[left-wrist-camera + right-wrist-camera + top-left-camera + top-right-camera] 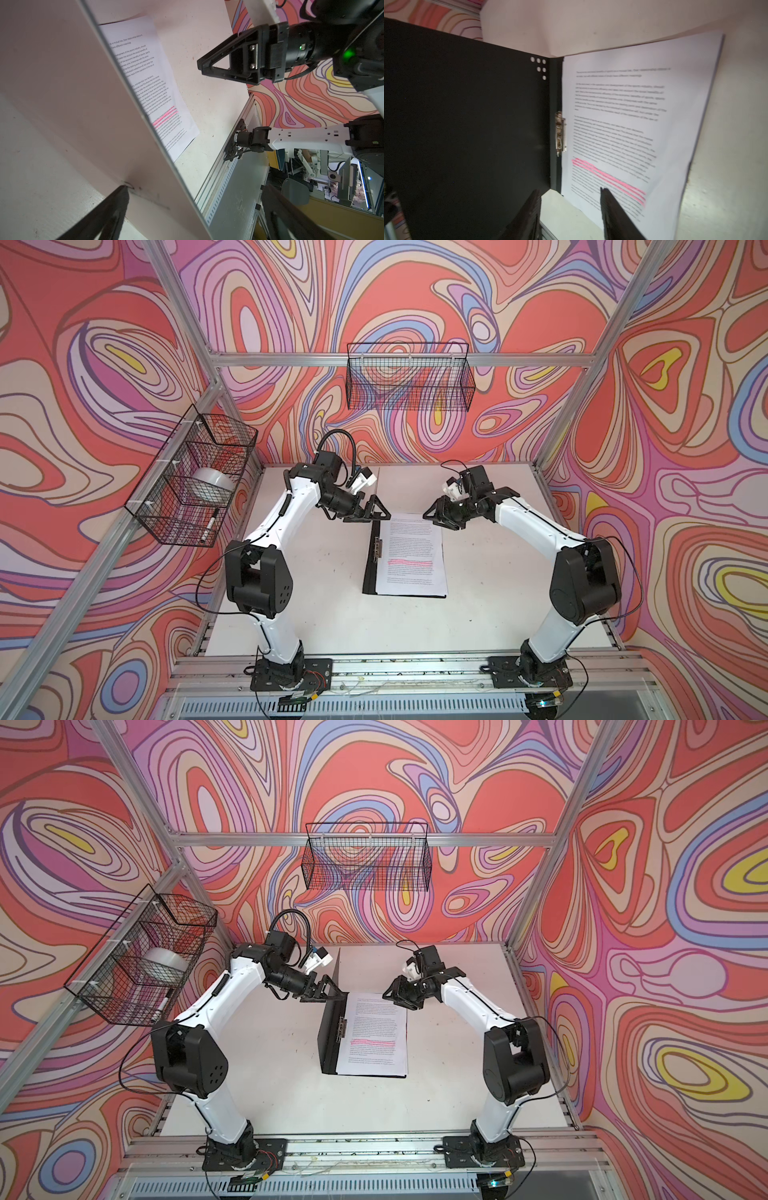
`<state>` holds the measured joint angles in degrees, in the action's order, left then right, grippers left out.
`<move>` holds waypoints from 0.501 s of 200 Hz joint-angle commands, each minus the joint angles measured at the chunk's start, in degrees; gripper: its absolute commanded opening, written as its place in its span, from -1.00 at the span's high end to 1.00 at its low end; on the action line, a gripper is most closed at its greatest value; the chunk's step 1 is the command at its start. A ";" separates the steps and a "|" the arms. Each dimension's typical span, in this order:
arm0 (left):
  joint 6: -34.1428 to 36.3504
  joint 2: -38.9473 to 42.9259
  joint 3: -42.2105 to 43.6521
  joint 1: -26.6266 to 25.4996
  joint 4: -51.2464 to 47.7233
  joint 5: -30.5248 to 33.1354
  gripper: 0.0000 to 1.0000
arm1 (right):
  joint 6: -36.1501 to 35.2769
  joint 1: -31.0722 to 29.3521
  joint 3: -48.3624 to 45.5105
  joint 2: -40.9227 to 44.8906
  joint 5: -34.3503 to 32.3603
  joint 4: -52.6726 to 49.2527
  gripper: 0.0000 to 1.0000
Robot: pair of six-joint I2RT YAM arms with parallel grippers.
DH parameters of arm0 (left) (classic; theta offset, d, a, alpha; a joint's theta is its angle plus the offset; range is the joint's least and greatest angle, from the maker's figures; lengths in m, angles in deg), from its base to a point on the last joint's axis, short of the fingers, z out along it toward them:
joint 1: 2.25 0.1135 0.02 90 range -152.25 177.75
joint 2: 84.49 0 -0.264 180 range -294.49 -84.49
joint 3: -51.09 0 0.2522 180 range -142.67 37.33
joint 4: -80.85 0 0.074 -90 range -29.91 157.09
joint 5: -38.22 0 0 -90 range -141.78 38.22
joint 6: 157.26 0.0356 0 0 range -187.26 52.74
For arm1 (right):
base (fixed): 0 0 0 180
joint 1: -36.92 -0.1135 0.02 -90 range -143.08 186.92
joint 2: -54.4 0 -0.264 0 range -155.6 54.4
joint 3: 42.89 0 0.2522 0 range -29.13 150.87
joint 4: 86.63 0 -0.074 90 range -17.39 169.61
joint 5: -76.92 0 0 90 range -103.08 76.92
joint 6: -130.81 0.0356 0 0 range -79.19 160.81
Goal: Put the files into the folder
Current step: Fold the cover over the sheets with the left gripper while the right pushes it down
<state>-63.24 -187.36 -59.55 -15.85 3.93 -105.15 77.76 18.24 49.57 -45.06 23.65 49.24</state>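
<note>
The folder [371, 568] lies open in the middle of the table. Its left cover [330, 1031] stands up almost vertical, black inside [467, 124], pale outside [83, 104]. A metal clip [560, 133] sits at the spine. The files [415, 556], white sheets of text with pink highlighted lines, lie flat on the folder's right half [633, 124]. My left gripper [380, 510] is open at the far end of the raised cover. The cover's edge passes between its fingers [195, 187]. My right gripper [430, 516] hovers open and empty over the files' far edge [571, 190].
A wire basket [195, 472] on the left wall holds a white bowl [214, 483] and a marker [210, 524]. Another wire basket [409, 377] hangs on the back wall. The white table [316, 572] is fenced by aluminium frame posts.
</note>
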 commanded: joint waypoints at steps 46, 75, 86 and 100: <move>-0.20 -1.75 -2.32 -2.29 0.81 -2.87 -1.00 | 13.41 -0.81 -0.94 -1.69 13.84 21.65 -0.02; -0.76 -2.23 -2.95 -3.51 1.65 -3.40 -1.00 | 16.39 -1.34 -1.58 -1.70 15.39 26.44 -0.03; -0.69 -2.80 -3.44 -3.76 1.31 -3.65 -1.00 | 16.95 -1.36 -1.57 -3.37 15.74 27.24 -0.03; -0.63 -3.07 -3.79 -3.97 0.98 -4.16 -1.00 | 17.32 -1.61 -1.57 -3.78 15.90 27.79 -0.03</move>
<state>-64.01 -189.06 -61.50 -19.24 5.13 -107.44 92.49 17.15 48.80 -46.52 37.46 72.76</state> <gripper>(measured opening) 0.998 0.514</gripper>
